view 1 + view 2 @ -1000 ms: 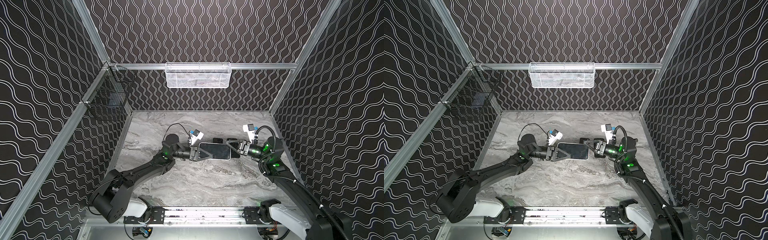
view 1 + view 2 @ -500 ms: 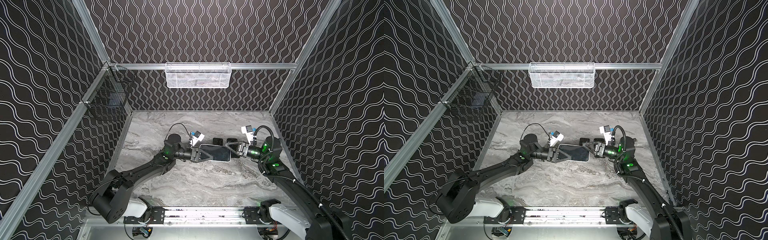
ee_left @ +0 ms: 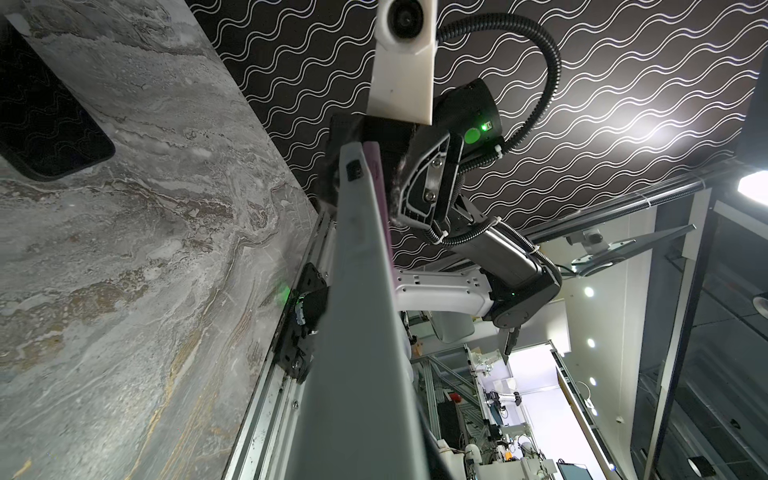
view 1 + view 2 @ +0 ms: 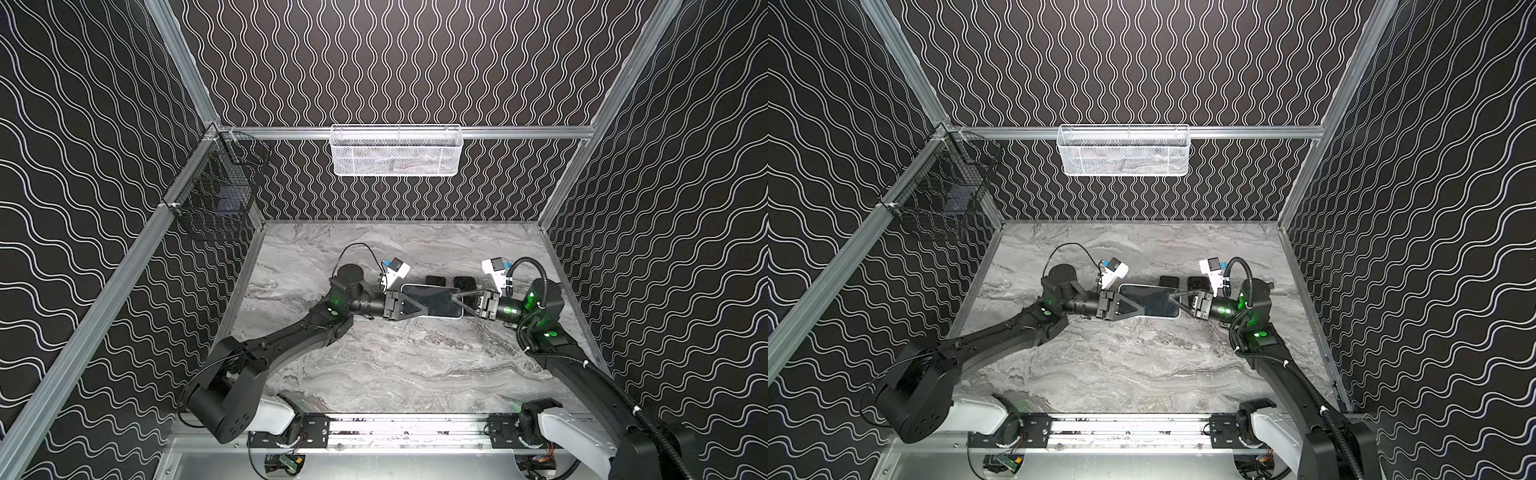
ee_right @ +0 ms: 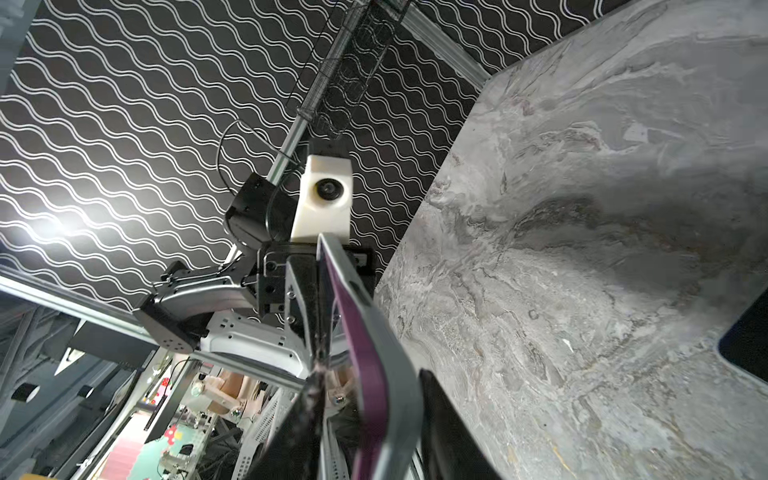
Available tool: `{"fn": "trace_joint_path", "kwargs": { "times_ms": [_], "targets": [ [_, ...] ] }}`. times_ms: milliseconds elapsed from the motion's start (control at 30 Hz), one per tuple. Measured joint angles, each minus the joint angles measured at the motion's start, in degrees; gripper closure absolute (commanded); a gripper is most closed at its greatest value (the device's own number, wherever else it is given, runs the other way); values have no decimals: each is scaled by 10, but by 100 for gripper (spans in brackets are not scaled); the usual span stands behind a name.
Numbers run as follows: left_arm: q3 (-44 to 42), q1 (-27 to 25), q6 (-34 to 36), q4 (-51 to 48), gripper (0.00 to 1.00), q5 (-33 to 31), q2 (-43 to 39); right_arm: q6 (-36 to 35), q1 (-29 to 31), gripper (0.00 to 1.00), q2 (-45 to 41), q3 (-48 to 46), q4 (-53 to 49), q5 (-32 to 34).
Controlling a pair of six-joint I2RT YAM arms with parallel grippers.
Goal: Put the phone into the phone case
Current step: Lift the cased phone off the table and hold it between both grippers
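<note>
We've got the phone [image 4: 438, 300] lying screen-up in the grey phone case [image 3: 357, 332]. The pair hangs in the air over the marble table [image 4: 395, 365], towards its back half, stretched between the two arms. Our left gripper [image 4: 417, 308] is clamped tight on the left end of the phone case. The right gripper [image 4: 459, 300] is partly open around the opposite end, one finger on each side. In the wrist views we can see the phone's purple edge running along the grey rim, but honestly we can't tell if it's seated all the way in. Two dark slabs [image 4: 435, 281] lie flat on the table just behind.
</note>
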Motion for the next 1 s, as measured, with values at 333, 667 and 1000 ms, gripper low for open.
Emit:
{"fn": "trace_joint_path", "kwargs": {
  "times_ms": [333,667,1000],
  "targets": [
    [8,-6,15,-2,100,-8,8,35,-2,90,11,0,37,-2],
    [4,-14,15,-14,100,-10,-2,35,0,69,42,10,64,-8],
    [-3,-13,13,-5,100,-1,0,55,0,95,51,13,106,-23]
  ]
}}
